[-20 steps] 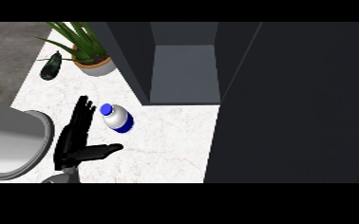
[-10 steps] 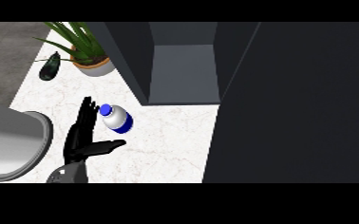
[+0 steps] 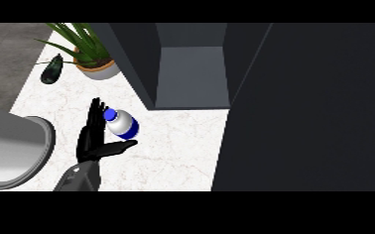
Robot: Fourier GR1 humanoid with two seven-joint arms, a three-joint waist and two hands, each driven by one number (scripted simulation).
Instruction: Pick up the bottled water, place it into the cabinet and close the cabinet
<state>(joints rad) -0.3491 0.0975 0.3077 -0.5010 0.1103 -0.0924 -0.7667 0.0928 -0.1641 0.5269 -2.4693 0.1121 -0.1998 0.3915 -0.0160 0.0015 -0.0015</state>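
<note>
Right now my left hand (image 3: 93,140) is at the bottled water (image 3: 122,125), which stands upright on the white counter (image 3: 176,144), its blue cap at the top. My fingers are straight and run along the bottle's left flank, and my thumb is spread out on its near side, so the hand is released, cupped beside the bottle and not closed on it. I cannot tell whether my fingers touch the bottle or only sit just beside it. I judge this to be the first step, the pick-up, at the moment before the grasp; nothing of the placing or closing is done. The cabinet (image 3: 192,74) stands open up and to the right of the bottle, its grey shelf bare, and its dark door (image 3: 293,109) is swung out along the right side. Next I would need to curl fingers and thumb round the bottle's body, lift it off the counter, and carry it up and right past the cabinet's near wall onto the shelf. A standing bottle may tip away from my palm as the fingers close.
</note>
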